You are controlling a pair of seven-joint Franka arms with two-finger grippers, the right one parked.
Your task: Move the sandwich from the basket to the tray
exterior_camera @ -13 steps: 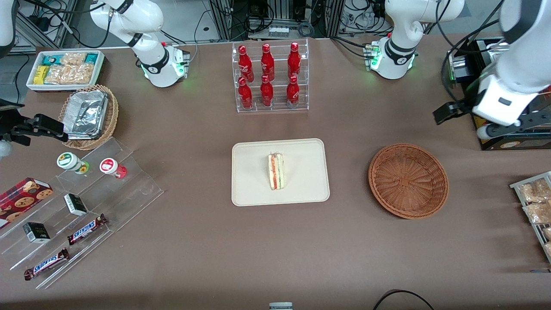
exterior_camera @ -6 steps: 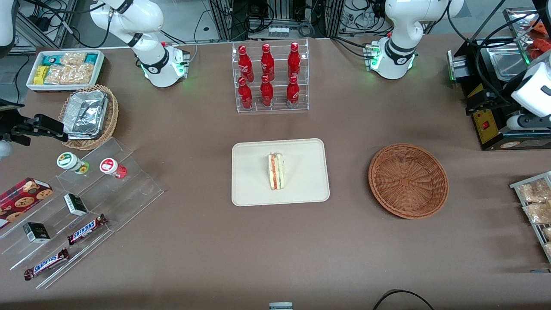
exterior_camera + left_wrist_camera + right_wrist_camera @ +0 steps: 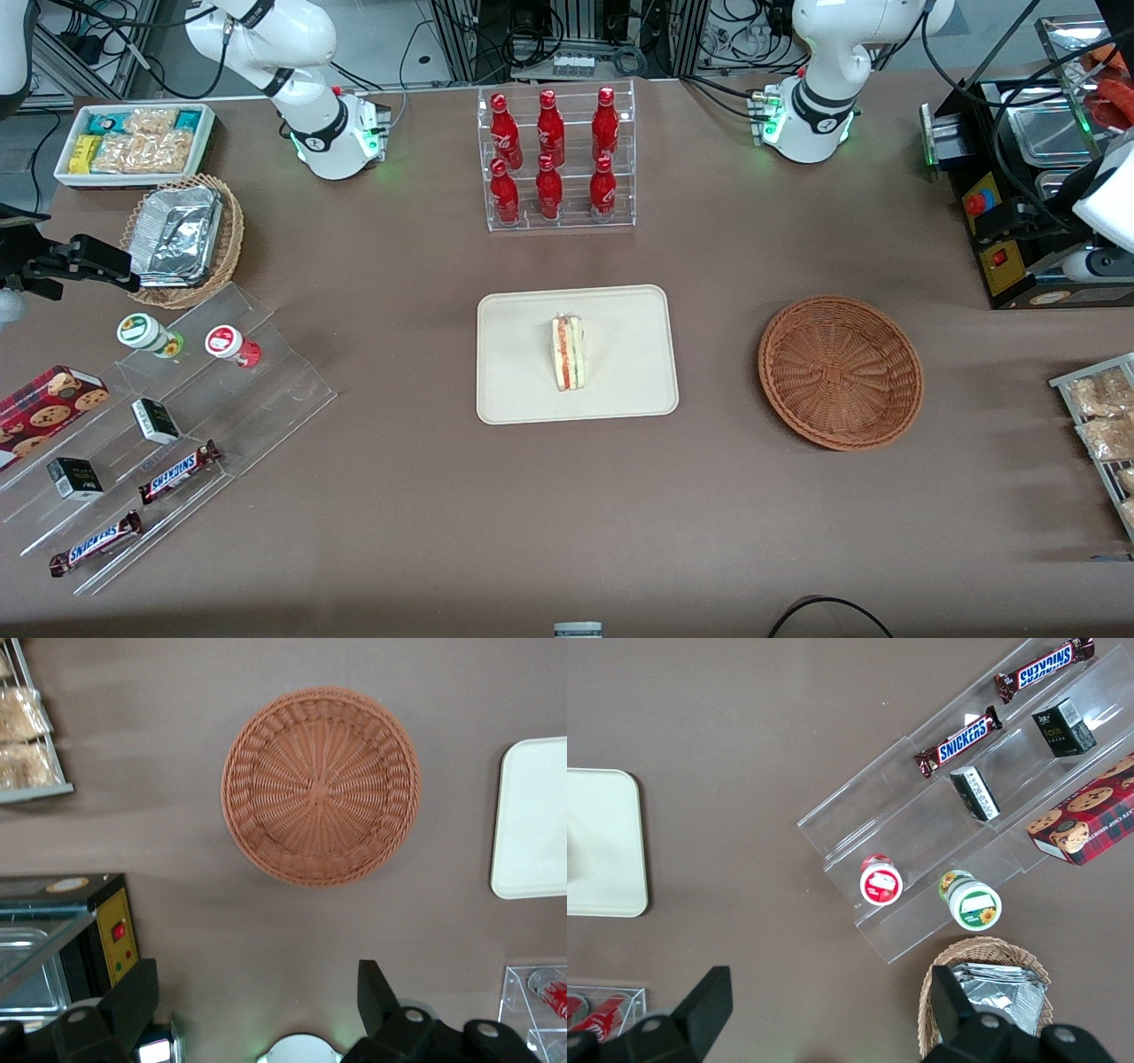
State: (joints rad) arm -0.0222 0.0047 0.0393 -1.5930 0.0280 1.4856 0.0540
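The sandwich (image 3: 567,353) stands on its side near the middle of the cream tray (image 3: 620,390), filling layers facing up. The reddish-brown wicker basket (image 3: 840,372) sits beside the tray toward the working arm's end, with nothing in it. In the left wrist view my left gripper (image 3: 257,1001) is open and holds nothing. It hangs high above bare table, farther from the front camera than the basket (image 3: 321,786), and an edge of the tray (image 3: 536,815) shows too. In the front view part of the arm's wrist (image 3: 1103,226) and its black gripper show near the frame edge.
A clear rack of red cola bottles (image 3: 555,159) stands farther back than the tray. A black control box (image 3: 1010,257) and a wire rack of snack packets (image 3: 1103,425) are at the working arm's end. Acrylic shelves with snacks (image 3: 159,443) and a foil-filled tan basket (image 3: 186,235) are at the parked arm's end.
My left arm has drawn back from near the basket toward the working arm's end, nearly leaving the front view. The sandwich, tray and basket have not moved.
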